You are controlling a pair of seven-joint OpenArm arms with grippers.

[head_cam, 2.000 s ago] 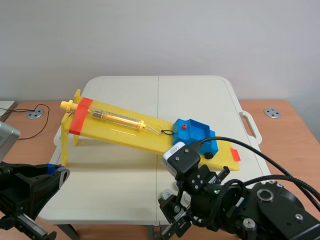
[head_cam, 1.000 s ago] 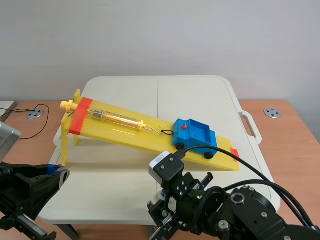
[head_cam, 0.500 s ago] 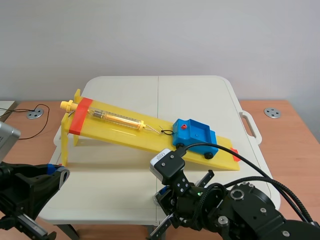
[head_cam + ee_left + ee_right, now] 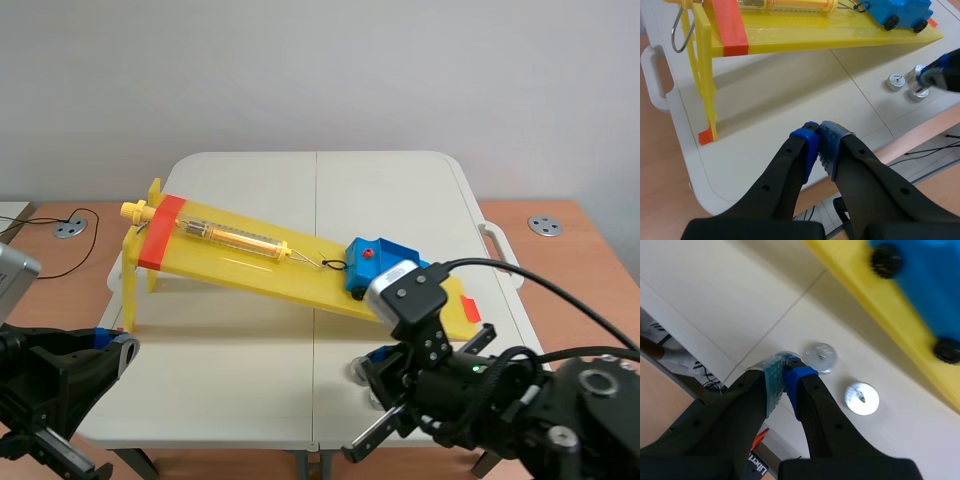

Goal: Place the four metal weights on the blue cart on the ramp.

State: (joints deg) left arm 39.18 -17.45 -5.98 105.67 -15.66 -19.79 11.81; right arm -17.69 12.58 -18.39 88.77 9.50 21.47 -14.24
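Observation:
The yellow ramp (image 4: 250, 265) slopes down to the right, and the blue cart (image 4: 372, 255) sits at its low end, partly hidden behind my right arm. Three round metal weights (image 4: 821, 356) (image 4: 861, 397) lie on the white table below the ramp's edge. My right gripper (image 4: 785, 365) hangs over the table beside them, its pads pressed together; one weight's silver rim (image 4: 782, 355) peeks past the tips. In the left wrist view the weights (image 4: 896, 81) lie far ahead, by the right gripper. My left gripper (image 4: 819, 131) is shut on nothing near the table's front left.
A spring scale (image 4: 235, 238) lies on the ramp, hooked to the cart by a cord. The ramp's tall legs (image 4: 705, 85) stand ahead of my left gripper. The white table's front edge (image 4: 700, 340) runs close to the weights. A cable (image 4: 60, 225) lies at the left.
My right arm dipped to the weights near the table's front, then swung right and up; its wrist now covers much of the cart. The left arm has stayed still.

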